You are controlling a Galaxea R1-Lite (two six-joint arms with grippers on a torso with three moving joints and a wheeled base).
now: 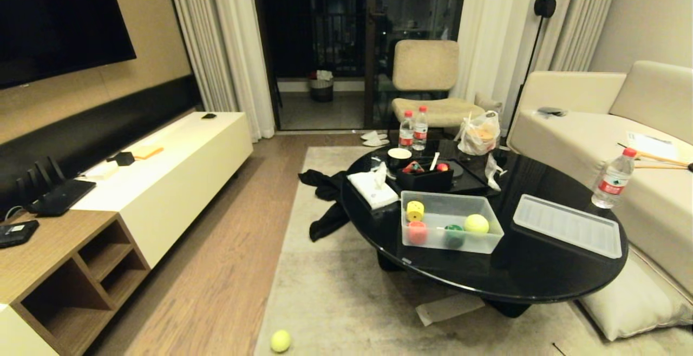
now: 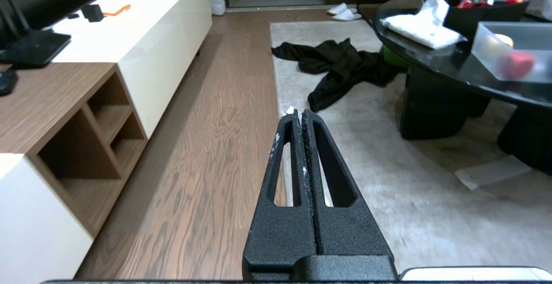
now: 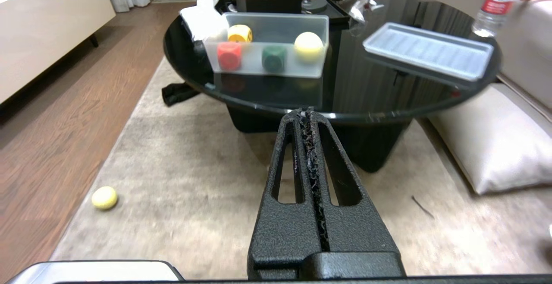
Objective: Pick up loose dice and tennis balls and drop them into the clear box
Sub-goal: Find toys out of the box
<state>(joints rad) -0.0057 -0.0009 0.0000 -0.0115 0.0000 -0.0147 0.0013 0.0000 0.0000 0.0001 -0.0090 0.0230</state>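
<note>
Loose tennis ball [image 1: 280,341]: we see it on the rug near the rug's left edge, beside the wood floor, well apart from the tabletop [image 1: 541,269].
Left claw [image 2: 297,112]: closed on nothing, held over the boundary of floor and rug; the ball does not appear in its wrist view.
Key relation: in the right wrist view the ball [image 3: 104,197] lies ahead of the claws and off to the left side, low on the rug. We judge the left arm the nearer one, since the ball sits on the robot's left.
Long axis: none; a ball can be taken from any direction.
Clear box [image 1: 484,242]: lid off, near the tabletop's front edge, left of centre.
Box contents, counted: one yellow piece [image 1: 415,210], one red piece [image 1: 417,232], one green piece [image 1: 453,235], one tennis ball [image 1: 476,224].
Tennis balls, total: two, one loose and one boxed.
Tan dice: none that we can see.
Lid [image 1: 567,225]: one, flat near the tabletop's right edge.
Right claw [image 3: 308,112]: closed on nothing, pointing at the tabletop's front edge.
</note>
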